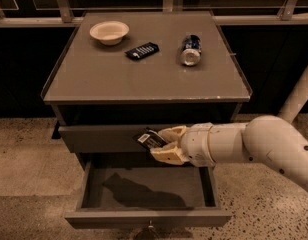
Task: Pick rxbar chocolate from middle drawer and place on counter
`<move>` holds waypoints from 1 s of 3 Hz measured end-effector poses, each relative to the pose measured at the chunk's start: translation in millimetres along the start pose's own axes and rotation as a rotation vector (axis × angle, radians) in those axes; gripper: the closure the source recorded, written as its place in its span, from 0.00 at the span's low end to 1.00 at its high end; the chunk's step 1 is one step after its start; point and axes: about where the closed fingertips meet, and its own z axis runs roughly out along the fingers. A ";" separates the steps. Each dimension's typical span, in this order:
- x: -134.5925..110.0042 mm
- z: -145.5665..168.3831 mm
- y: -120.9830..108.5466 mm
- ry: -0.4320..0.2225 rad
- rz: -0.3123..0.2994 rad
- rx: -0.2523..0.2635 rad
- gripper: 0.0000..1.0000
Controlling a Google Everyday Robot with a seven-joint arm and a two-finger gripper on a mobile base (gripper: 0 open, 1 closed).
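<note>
Gripper [161, 144]: clamped on the rxbar chocolate [148, 138], above the open middle drawer [144, 189].
Counter [114, 79]: bowl [109, 32], blue bar [142, 50], can [191, 49].

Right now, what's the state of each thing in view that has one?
gripper: shut on the rxbar, in front of the upper drawer.
rxbar: held, above the middle drawer.
middle drawer: pulled open.
upper drawer: looks shut.
can: on its side on the counter.
bowl: upright on the counter.
blue bar: flat on the counter.
</note>
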 end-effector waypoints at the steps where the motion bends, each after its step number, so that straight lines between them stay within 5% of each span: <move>1: -16.4 -7.9 0.3 -0.017 -0.066 -0.057 1.00; 2: -59.8 -23.1 -8.6 -0.022 -0.222 -0.145 1.00; 3: -101.0 -49.0 -28.7 -0.010 -0.324 -0.145 1.00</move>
